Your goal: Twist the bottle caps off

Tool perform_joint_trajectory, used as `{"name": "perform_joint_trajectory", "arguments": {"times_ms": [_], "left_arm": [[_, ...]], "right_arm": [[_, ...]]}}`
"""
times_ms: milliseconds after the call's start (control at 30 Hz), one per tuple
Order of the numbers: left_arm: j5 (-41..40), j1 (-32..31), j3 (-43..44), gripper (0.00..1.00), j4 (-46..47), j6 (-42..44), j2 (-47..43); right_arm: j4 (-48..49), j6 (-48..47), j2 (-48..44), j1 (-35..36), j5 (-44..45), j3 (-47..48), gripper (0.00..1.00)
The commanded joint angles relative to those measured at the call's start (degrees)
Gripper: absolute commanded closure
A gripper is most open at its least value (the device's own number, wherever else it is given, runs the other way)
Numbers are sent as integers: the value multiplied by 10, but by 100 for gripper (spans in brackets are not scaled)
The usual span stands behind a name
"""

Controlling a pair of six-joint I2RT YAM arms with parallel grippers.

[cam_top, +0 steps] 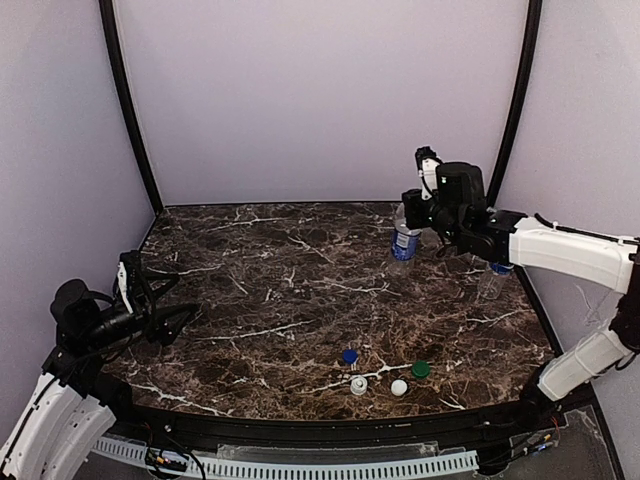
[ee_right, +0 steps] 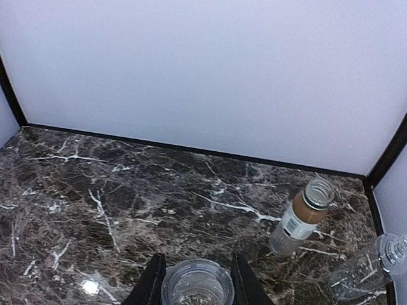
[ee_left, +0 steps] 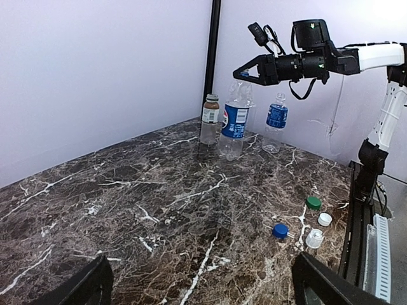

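Note:
The four caps lie loose near the table's front: blue [cam_top: 349, 355], green [cam_top: 421, 368] and two white [cam_top: 399, 387] [cam_top: 359, 385]. They also show in the left wrist view, the blue cap [ee_left: 280, 230] nearest. My right gripper [cam_top: 418, 215] is shut on the neck of an uncapped blue-label bottle [ee_left: 235, 121] held in the air at the back right. Its open mouth [ee_right: 197, 286] sits between my fingers [ee_right: 151, 284]. A tan-label bottle [ee_right: 302, 216] and a second blue-label bottle [ee_left: 276, 121] stand uncapped beside it. My left gripper [cam_top: 185, 318] is open and empty at the left edge.
A clear bottle [ee_right: 369, 270] stands right of my right gripper, its blue label showing. Purple walls with black corner posts [cam_top: 130, 110] enclose the marble table [cam_top: 270, 290]. The right arm's white links [cam_top: 570, 250] reach over the right side.

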Motion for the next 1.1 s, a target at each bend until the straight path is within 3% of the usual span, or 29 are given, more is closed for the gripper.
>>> {"name": "perform_joint_trajectory", "arguments": {"times_ms": [0,267,600,833,1067], "left_arm": [[-1,15,-5,1,-3,7,10],[-6,25,-4,1,-4,9,20],[-6,29,-4,1,-4,10,22],[-2,28,-5,1,-3,8,20],[4,28,-6,1,-1,6,17]], "right_arm": [[77,19,-21,-70,1,-64,100],[88,33,-20,-151,-10,-101,100],[83,36,-30,-166,-5,-132,99],[44,24,-33,-167,-3,-106,6],[-12,-15,-49,-167,-16,-56,1]]}}
